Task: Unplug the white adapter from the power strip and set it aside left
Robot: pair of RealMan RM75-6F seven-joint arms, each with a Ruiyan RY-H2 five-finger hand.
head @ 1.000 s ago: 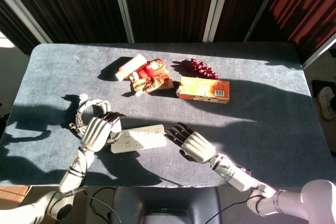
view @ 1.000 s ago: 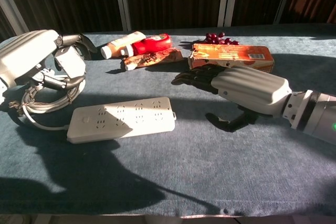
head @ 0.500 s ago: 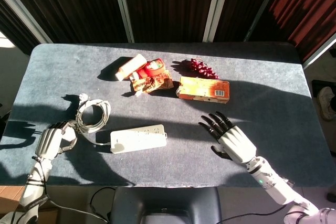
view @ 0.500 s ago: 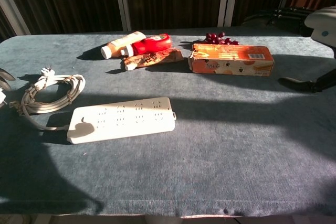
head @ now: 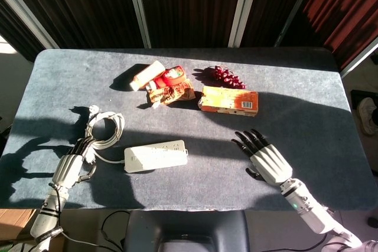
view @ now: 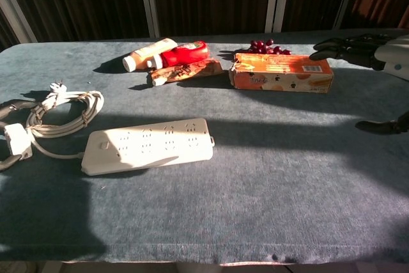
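The white power strip (head: 156,156) (view: 150,145) lies flat near the table's front edge, and nothing is plugged into its sockets. The white adapter (view: 15,140) is a small block at the far left of the chest view, well clear of the strip. My left hand (head: 69,168) holds it, with dark fingers (view: 11,107) above it and below it. The head view also shows the adapter. My right hand (head: 267,160) (view: 377,49) hovers to the right of the strip with its fingers spread, holding nothing.
The strip's coiled cable (head: 104,128) (view: 64,112) lies just beside my left hand. At the back sit a lotion tube (head: 147,75), a red jar (head: 171,77), a snack packet (head: 172,93), grapes (head: 227,77) and an orange box (head: 229,100).
Both hands have left the power strip. My left hand pulled back to the left with the adapter, then edged slightly right; my right hand withdrew to the right.
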